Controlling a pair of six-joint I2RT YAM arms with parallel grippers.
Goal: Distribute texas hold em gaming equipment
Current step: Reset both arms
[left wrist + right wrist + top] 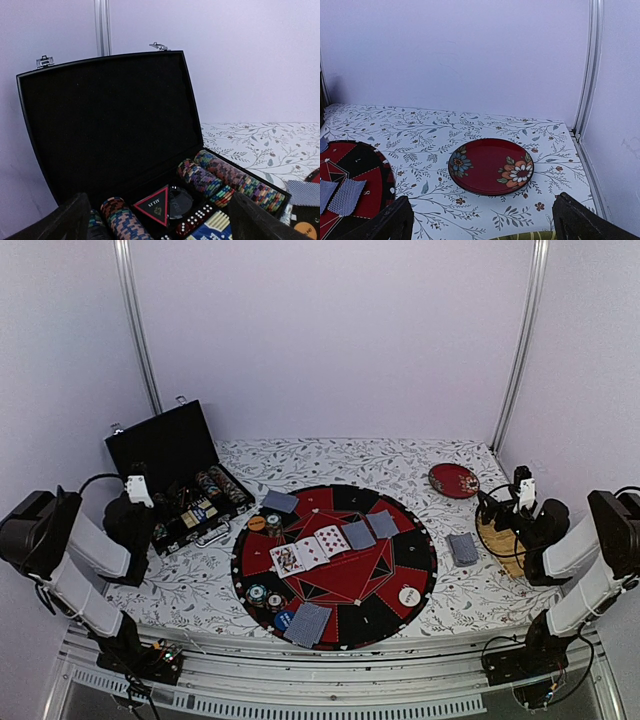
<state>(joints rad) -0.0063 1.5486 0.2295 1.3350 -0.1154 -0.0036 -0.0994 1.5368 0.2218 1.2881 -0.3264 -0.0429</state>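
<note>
My left arm (85, 560) is folded on the left side, with the elbow pushed outward and the wrist reaching inward. My black left gripper (137, 490) has its jaws spread wide and holds nothing. In the wrist view its dark fingers (70, 220) show only at the lower corners. My right arm (585, 570) mirrors this pose. The black right gripper (520, 495) is also spread wide and holds nothing.

This is looking like a robotics lab cell: plain pale walls (330, 340) are closing the far side, aluminium posts (138, 325) are standing in the far corners, and robot arms (95, 545) are sitting on a metal rail (330, 685) along the near edge.
</note>
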